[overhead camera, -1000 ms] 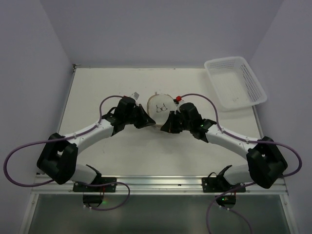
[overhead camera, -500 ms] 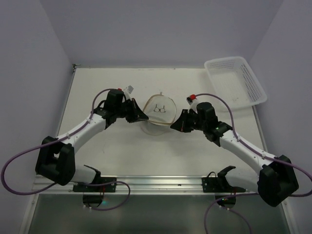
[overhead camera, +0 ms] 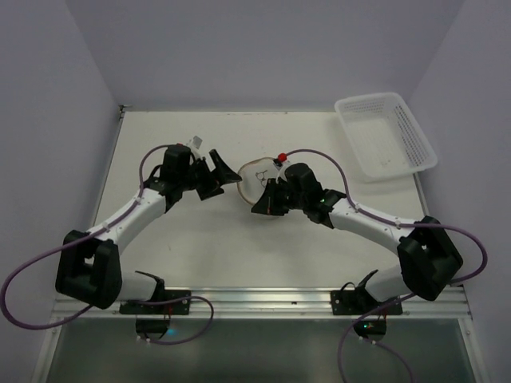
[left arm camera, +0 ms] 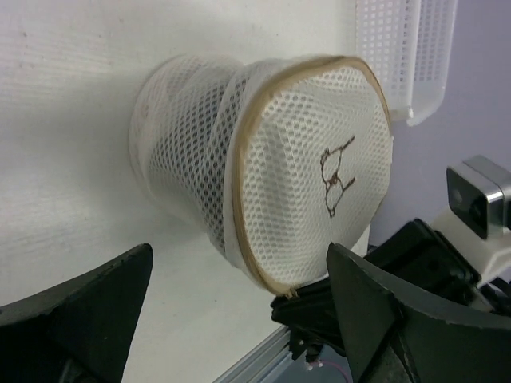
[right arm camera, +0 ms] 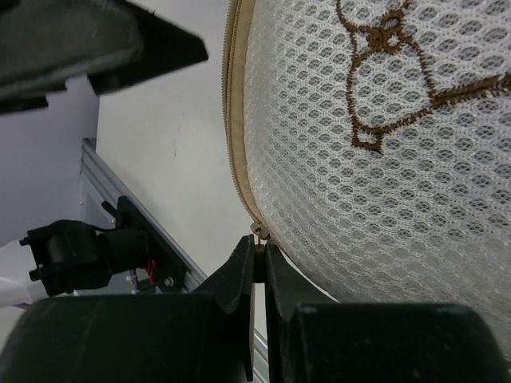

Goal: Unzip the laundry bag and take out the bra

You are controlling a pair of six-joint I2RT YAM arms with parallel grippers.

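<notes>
Right end effector (right arm camera: 257, 247) moved onto laundry bag (right arm camera: 383, 159) zipper pull (right arm camera: 258, 231) (pinched).

**Cream-white rectangular tabletop (overhead camera: 200, 247) and its load**
A round cream-white mesh laundry bag (overhead camera: 256, 175) with a tan rim rests on the surface near the middle of the far half. Its face, which bears a dark bra outline, is tilted up off the surface. A white perforated rectangular plastic basket (overhead camera: 387, 134) sits at the far right corner, well apart from the bag.
</notes>
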